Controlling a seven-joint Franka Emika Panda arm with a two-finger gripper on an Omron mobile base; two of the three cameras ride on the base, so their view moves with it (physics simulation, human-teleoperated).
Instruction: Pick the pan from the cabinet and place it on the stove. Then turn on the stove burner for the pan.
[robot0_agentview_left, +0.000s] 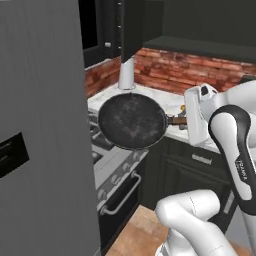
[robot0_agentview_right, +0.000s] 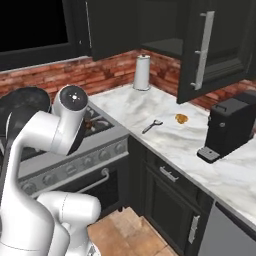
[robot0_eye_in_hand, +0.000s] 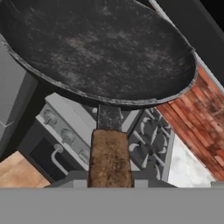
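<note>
Black, round, speckled grey inside: pan (robot0_agentview_left: 132, 121) held in the air above the front edge of the stove (robot0_agentview_left: 112, 167), touching nothing below it. Nothing inside the pan. Long axis along the thin dark-brown handle, which points away from the stove's side toward the gripper (robot0_agentview_left: 189, 120); bowl end out over the black grates (robot0_eye_in_hand: 151, 138), handle end over the marble counter (robot0_agentview_right: 165, 137) edge. Pan clearly tilted, rim a thin lighter ring in the hand view.

Claw clamped on the handle, seen in the hand view with the brown grip running straight down between the finger tips.

Row of round knobs (robot0_eye_in_hand: 65, 135) along the stove's front edge directly under the pan in the hand view; bar-handled oven door (robot0_agentview_left: 120, 192) below them.

Dark wall cabinet (robot0_agentview_right: 210, 47) above the counter with one door swung open, long silver bar handle vertical; inside dim, contents not readable.

On the counter: white paper-towel roll (robot0_agentview_right: 142, 72) upright at the back corner by the brick wall; small silver-headed peeler (robot0_agentview_right: 152, 126) lying near the middle; small orange-brown item (robot0_agentview_right: 181, 118) just beside it, apart; black coffee machine (robot0_agentview_right: 230, 127) toward the right end.

Broad plain grey panel (robot0_agentview_left: 42, 140) left of the stove.
</note>
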